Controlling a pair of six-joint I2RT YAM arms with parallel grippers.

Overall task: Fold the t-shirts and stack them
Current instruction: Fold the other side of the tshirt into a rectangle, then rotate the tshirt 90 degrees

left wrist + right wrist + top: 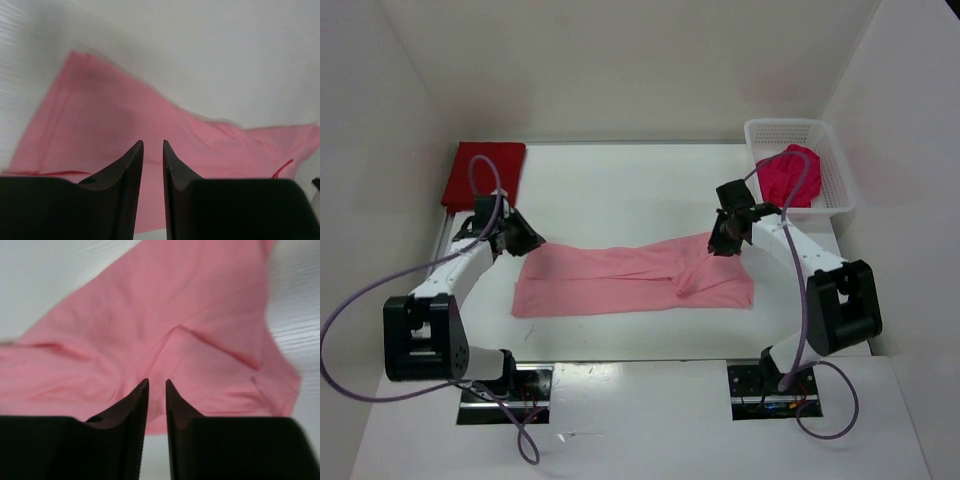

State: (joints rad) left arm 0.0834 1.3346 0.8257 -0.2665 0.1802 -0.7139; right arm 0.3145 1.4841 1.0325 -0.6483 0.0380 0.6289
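A light pink t-shirt (630, 280) lies as a long folded band across the middle of the table, a rumpled bump near its right end. My left gripper (525, 242) hovers at its left end, fingers slightly open with nothing between them; in the left wrist view the gripper (153, 142) hangs over the pink cloth (150, 120). My right gripper (723, 243) hangs over the band's upper right corner, also slightly open and empty, its tips (157, 381) above the creased pink cloth (165, 315). A dark red t-shirt (485, 172) lies folded at the back left. A magenta t-shirt (790, 175) sits crumpled in the basket.
A white mesh basket (835, 150) stands at the back right corner. White walls close in the table at the back and both sides. Both arm bases sit at the near edge, with purple cables looping beside them.
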